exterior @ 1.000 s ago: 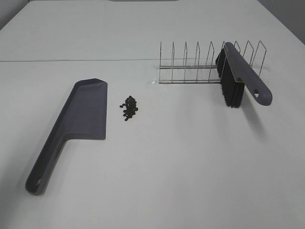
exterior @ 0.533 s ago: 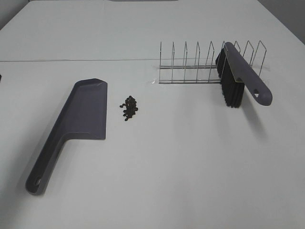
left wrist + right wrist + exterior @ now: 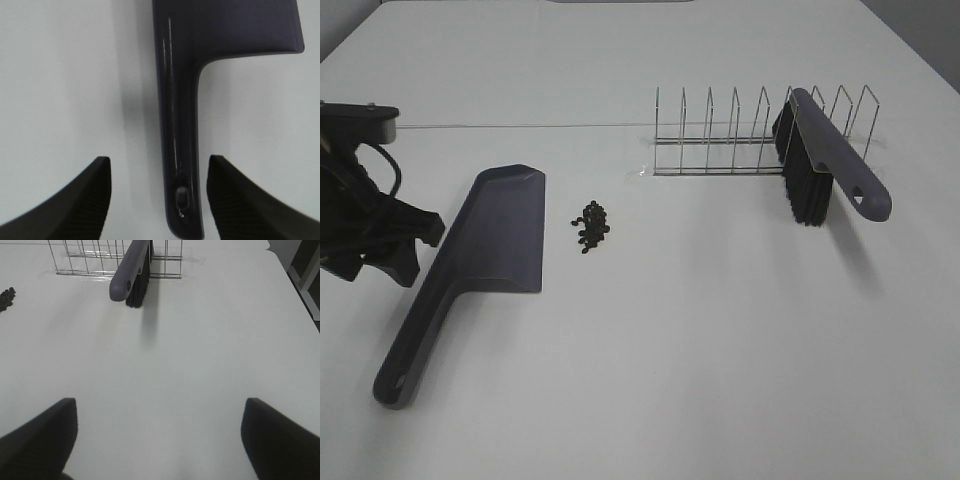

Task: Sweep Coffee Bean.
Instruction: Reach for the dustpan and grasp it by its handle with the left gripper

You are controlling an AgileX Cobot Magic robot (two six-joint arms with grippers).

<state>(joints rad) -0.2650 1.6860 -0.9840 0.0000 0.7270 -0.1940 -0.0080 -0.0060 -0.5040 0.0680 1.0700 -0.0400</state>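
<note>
I'm at the pick-up stage. My left gripper (image 3: 159, 167) hangs over the handle of the dustpan (image 3: 498, 232), jaws apart with a gap on either side, holding nothing. My right gripper (image 3: 160, 440) is spread wide and empty, facing the brush (image 3: 835, 155) propped in the wire rack (image 3: 720, 168). The coffee beans (image 3: 591, 226) lie in 1 small heap on the table (image 3: 720, 350), just beside the dustpan's open edge.

Next, I judge, I should lower and close on the handle, then fetch the brush.

I can't tell how high the left gripper sits above the handle. The right arm is outside the overhead view, and the beans are too small to count.
</note>
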